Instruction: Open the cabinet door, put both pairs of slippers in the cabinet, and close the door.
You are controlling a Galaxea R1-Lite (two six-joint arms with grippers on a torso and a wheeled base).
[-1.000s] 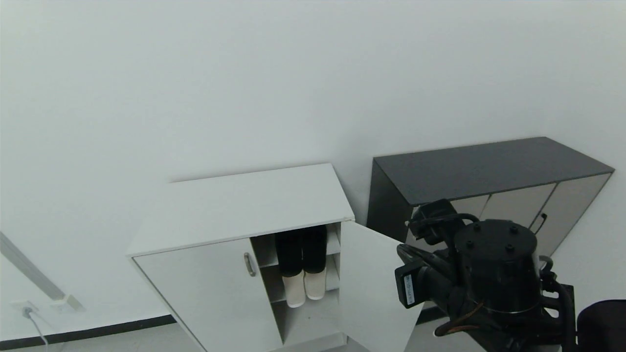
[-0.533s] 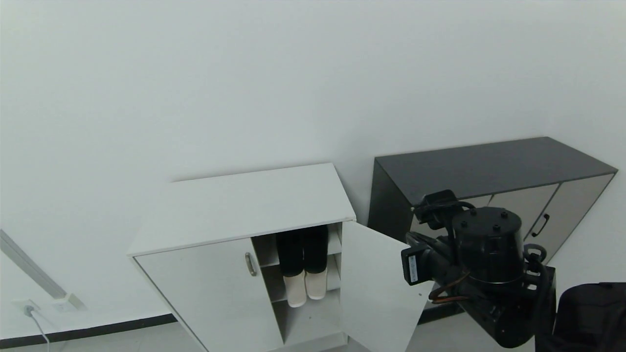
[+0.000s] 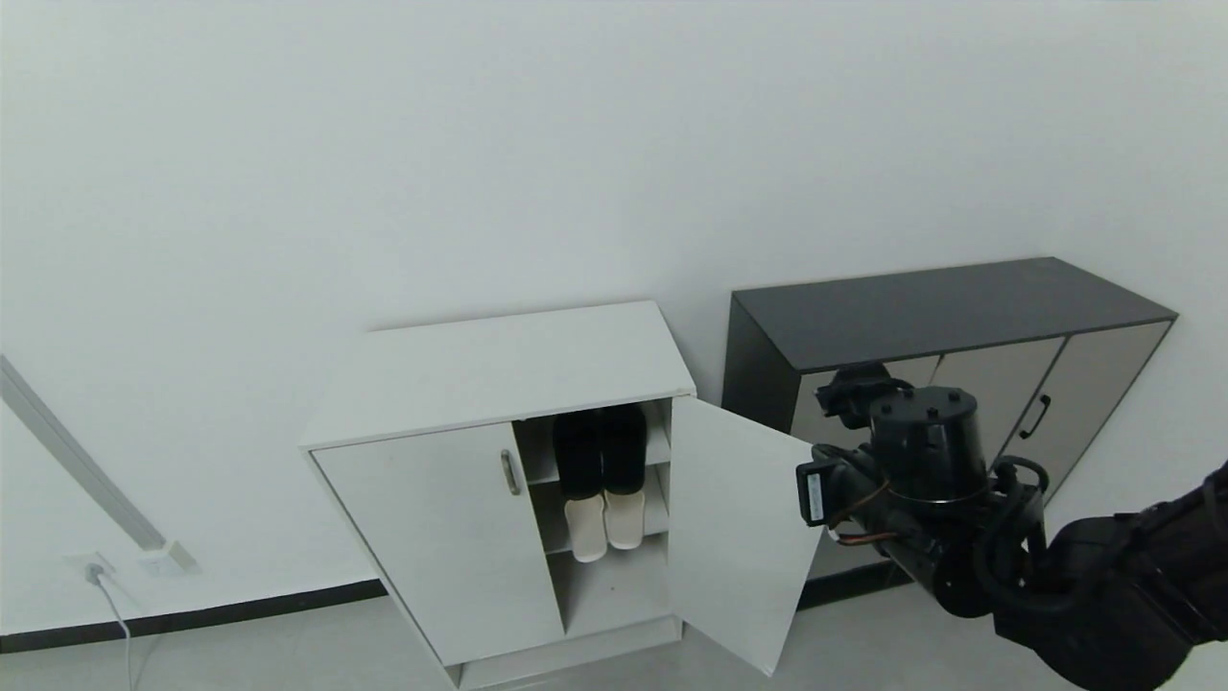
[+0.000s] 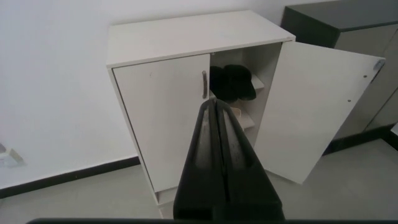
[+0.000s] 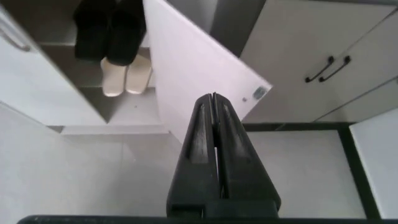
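Cabinet: you have the white cabinet (image 3: 499,369) against the wall. Its left door (image 3: 451,547) is shut, with a metal handle (image 3: 509,472) at its inner edge.
Right door: the right door (image 3: 739,537) stands swung wide open, so you can see into the right half of the cabinet.
Black slippers: the black pair (image 3: 600,451) is inside the open right half. The two lie side by side in the upper part and hang over the front of a shelf.
Cream slippers: the cream pair (image 3: 604,523) is also inside, side by side directly under the black pair. It juts past the front of the next shelf down. You cannot tell whether the two pairs touch.
Right jaws: the right gripper (image 5: 213,98) has its jaws pressed together with nothing between them. In the right wrist view its tips lie in front of the open door's inner face, near the free edge. You cannot tell whether they touch the door.
Left jaws: the left gripper (image 4: 214,102) also has its jaws pressed together on nothing. It is held back from the cabinet and points at where the shut door meets the open half.
Beside: a dark cabinet (image 3: 940,307) stands just to the right of the white one, with its doors shut.
Wall: a socket with a cable plugged in (image 3: 91,573) sits low on the wall, well apart to the left.
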